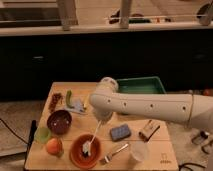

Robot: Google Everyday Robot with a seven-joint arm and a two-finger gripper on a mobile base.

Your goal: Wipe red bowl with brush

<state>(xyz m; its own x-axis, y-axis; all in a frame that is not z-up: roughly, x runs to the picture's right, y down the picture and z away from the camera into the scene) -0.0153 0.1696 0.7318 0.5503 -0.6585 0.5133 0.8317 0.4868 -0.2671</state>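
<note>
The red bowl (pixel 84 152), wide and shallow, sits at the front of the wooden table (pixel 162 150). The brush (pixel 93 136) stands tilted in it. Its pale handle rises up and to the right, and its bristle head rests on the bowl's dark inside. My gripper (pixel 100 121) hangs under the white arm just above and right of the bowl. It is shut on the top of the brush handle. The arm's wrist hides most of the gripper.
A dark maroon bowl (pixel 59 121), a light green cup (pixel 42 134) and an orange fruit (pixel 53 146) lie left of the red bowl. A blue sponge (pixel 120 132), a fork (pixel 114 153), a white cup (pixel 138 151) and a brown box (pixel 149 130) lie to its right. A green tray (pixel 140 86) stands at the back.
</note>
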